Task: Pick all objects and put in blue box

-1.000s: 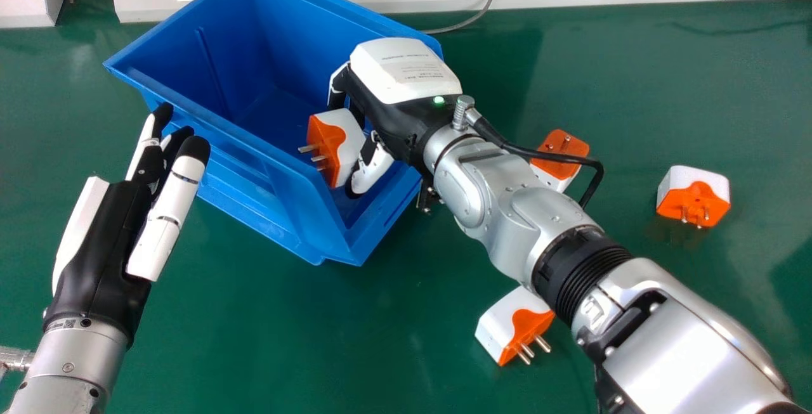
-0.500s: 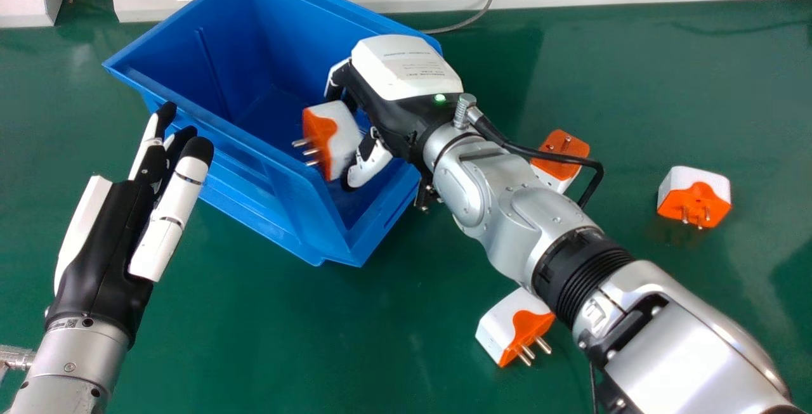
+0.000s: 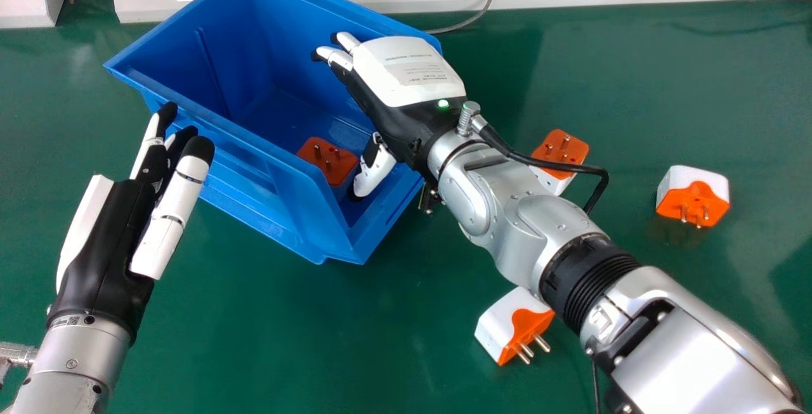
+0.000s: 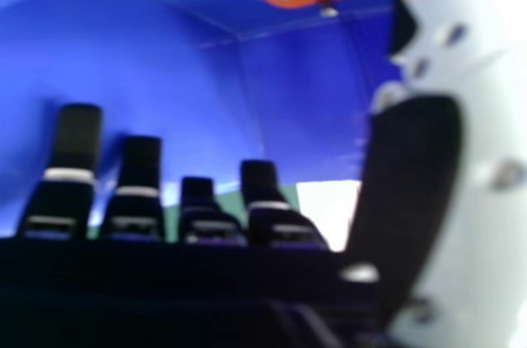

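Glossy green worktop [image 3: 380, 338] beneath a smooth, angular blue box [image 3: 266, 189]. Inside the box lies one plug [image 3: 327, 159], its orange face and metal pins upward. Right hand [image 3: 406, 78], over the box: fingers extended, holding nothing; fine print on the white shell, illegible. Left hand [image 3: 104, 262], beside the box: fingers straight, empty. Near plug [image 3: 512, 325], far plug [image 3: 561, 148] and rightmost plug [image 3: 694, 197], blocky, orange and white, rest on the worktop.

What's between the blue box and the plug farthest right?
Another plug, partly covered by the right arm, which also crosses there, in the head view.
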